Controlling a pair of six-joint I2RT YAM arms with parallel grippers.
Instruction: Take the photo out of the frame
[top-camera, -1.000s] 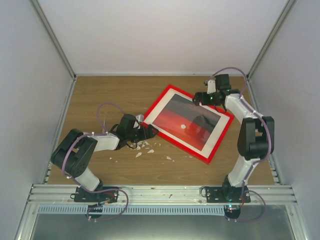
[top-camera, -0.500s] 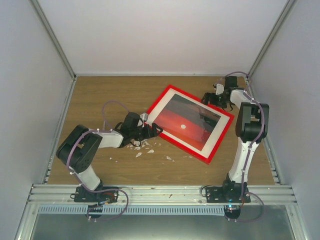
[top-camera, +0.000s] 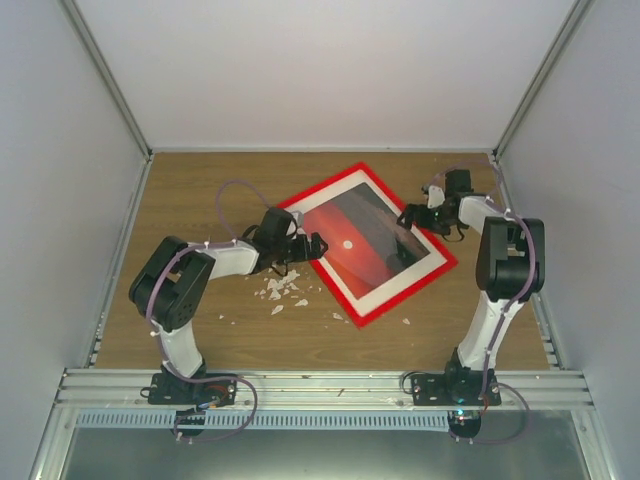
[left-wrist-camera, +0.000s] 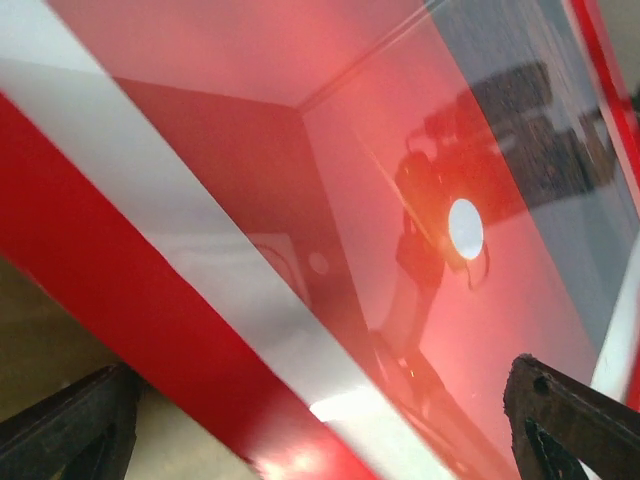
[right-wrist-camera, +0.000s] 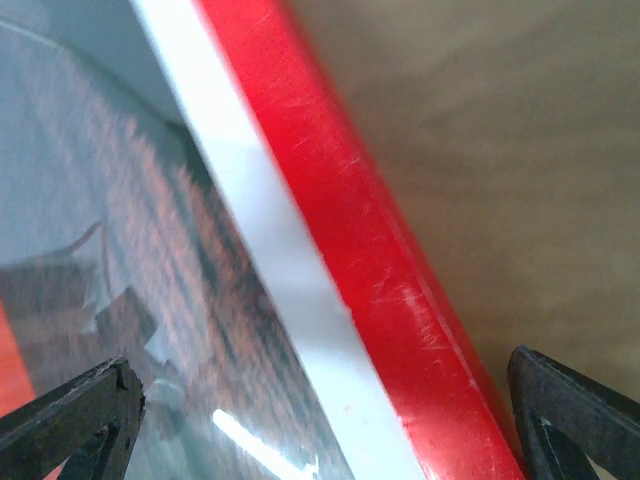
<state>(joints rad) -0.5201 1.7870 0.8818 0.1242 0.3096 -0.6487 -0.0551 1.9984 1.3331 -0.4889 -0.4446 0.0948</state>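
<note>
Scraps (top-camera: 280, 290) of white material are lying on the desk (top-camera: 200, 190) just beside the left hand (top-camera: 312, 245), which is gaping wide across the left corner of the frame (top-camera: 405, 294) and gripping nothing. The frame is lying flat, face up between the two hands, likely so each can work an edge, with the photo (top-camera: 365, 240) sitting inside it. Farther back, the right hand (top-camera: 412, 218) is straddling the right rim, equally wide and empty.

White arm links (top-camera: 488, 325), black joints (top-camera: 510, 260), looping mauve cables (top-camera: 238, 182)
</note>
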